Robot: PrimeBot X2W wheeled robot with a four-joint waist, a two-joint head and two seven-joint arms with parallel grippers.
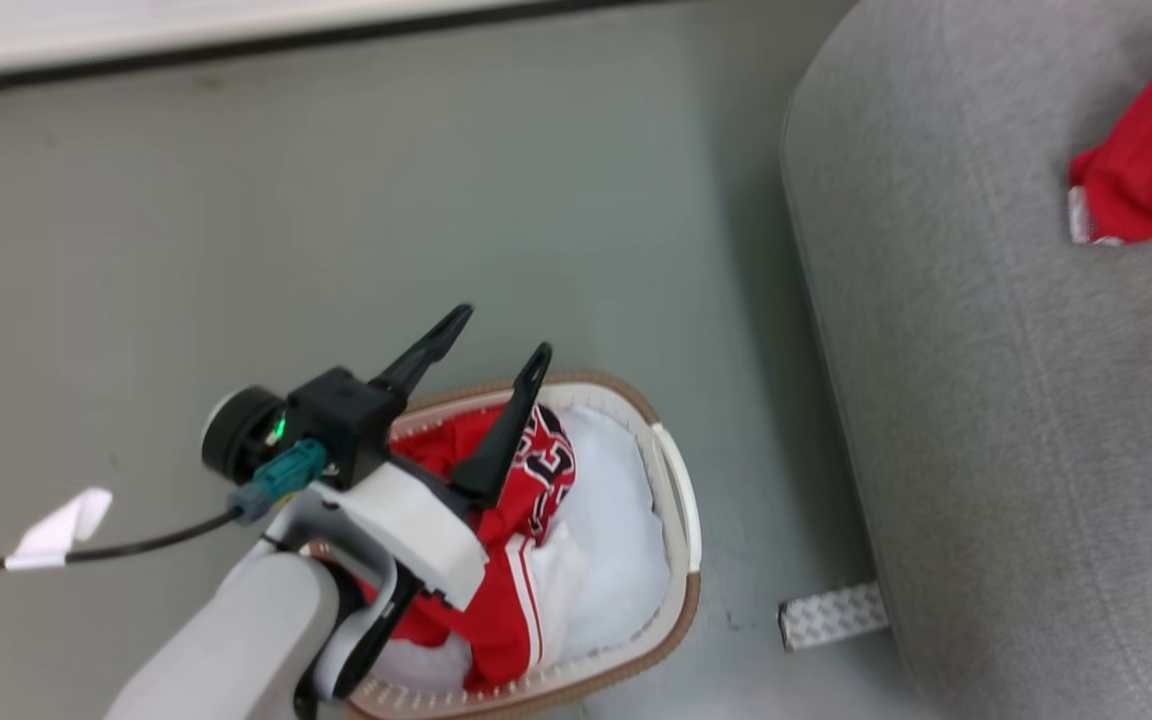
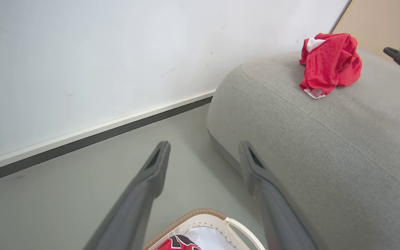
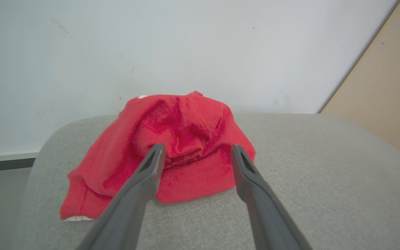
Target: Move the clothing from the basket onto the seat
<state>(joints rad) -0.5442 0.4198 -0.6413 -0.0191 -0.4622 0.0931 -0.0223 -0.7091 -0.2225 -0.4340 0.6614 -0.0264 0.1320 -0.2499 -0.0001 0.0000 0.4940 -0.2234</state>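
Observation:
The white basket (image 1: pixel 678 500) with a brown rim stands on the floor, holding a red garment with black-and-white numerals (image 1: pixel 548 470), a white garment (image 1: pixel 611 550) and a red-and-white striped piece. My left gripper (image 1: pixel 504 332) hangs open and empty above the basket's far end; the left wrist view has it (image 2: pixel 203 146) over the basket rim (image 2: pixel 203 212). On the grey seat (image 1: pixel 1016 400) lies a crumpled red garment (image 1: pixel 1151 165). My right gripper (image 3: pixel 197 147) stands open with its tips short of that red garment (image 3: pixel 182 139), which rests on the seat (image 3: pixel 307 166).
Grey floor runs to a white wall with a dark baseboard (image 2: pixel 92 139). A patterned metal foot (image 1: pixel 831 615) sticks out from under the seat. A black cable with a white tag (image 1: pixel 61 525) trails from my left wrist. A beige panel (image 3: pixel 387 86) stands behind the seat.

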